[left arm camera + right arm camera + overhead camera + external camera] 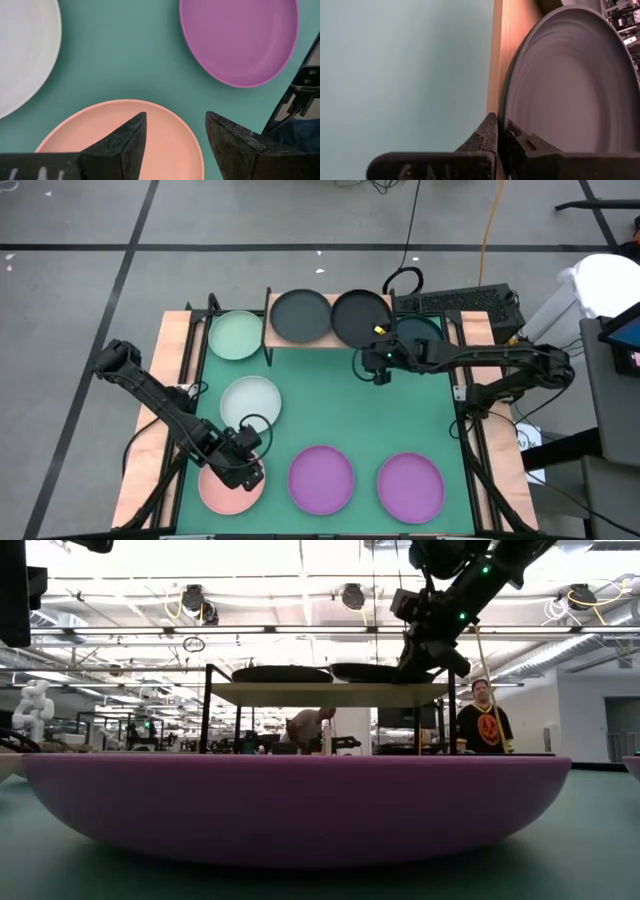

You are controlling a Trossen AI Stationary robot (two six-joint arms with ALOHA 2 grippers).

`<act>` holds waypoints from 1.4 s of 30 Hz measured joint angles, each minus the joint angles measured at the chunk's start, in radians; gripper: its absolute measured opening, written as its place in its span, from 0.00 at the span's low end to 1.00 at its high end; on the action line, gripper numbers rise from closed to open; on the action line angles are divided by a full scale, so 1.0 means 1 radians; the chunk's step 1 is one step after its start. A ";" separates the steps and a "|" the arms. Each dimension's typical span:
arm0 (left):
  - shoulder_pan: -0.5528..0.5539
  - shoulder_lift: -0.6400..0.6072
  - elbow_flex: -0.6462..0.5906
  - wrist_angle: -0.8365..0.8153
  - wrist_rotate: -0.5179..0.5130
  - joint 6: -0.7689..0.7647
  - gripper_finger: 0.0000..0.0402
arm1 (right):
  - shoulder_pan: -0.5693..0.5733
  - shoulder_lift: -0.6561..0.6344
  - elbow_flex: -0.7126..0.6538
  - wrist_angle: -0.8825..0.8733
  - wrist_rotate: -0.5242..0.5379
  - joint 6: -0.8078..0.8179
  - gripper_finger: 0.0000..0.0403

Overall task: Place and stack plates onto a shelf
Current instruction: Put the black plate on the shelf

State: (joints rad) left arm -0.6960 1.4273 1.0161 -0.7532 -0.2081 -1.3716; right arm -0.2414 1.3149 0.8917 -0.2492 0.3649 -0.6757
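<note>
Left pincer (247,463) low at the near-left corner, fingers spread; right pincer (378,361) outstretched, clamped tight.

A: Where does everything sit, taking the shelf (330,332) as the mark?

B: Two plates lie on it side by side, one to the left (299,315), one to the right (361,317). Another plate (236,335) rests on the table just left of the shelf, and one (418,330) just right of it.

A: And in front?

B: A plate (251,402) sits before the shelf's left end. Nearest the front edge, three lie in a row (321,478).
</note>
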 joint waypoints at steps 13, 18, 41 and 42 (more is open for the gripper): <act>-0.006 0.000 0.000 -0.002 0.000 -0.004 0.52 | -0.040 0.008 0.000 0.001 -0.007 0.006 0.00; -0.006 0.000 0.000 -0.004 0.000 0.000 0.52 | -0.046 0.008 0.000 0.006 -0.040 0.008 0.00; -0.006 0.000 0.000 0.003 0.001 -0.046 0.52 | -0.071 0.009 -0.001 0.031 -0.065 0.035 0.02; -0.006 0.000 0.000 0.003 0.001 -0.046 0.52 | -0.071 0.009 -0.001 0.030 -0.060 0.035 0.03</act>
State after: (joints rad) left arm -0.7021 1.4269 1.0161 -0.7498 -0.2073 -1.4174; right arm -0.3123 1.3239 0.8909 -0.2192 0.3050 -0.6403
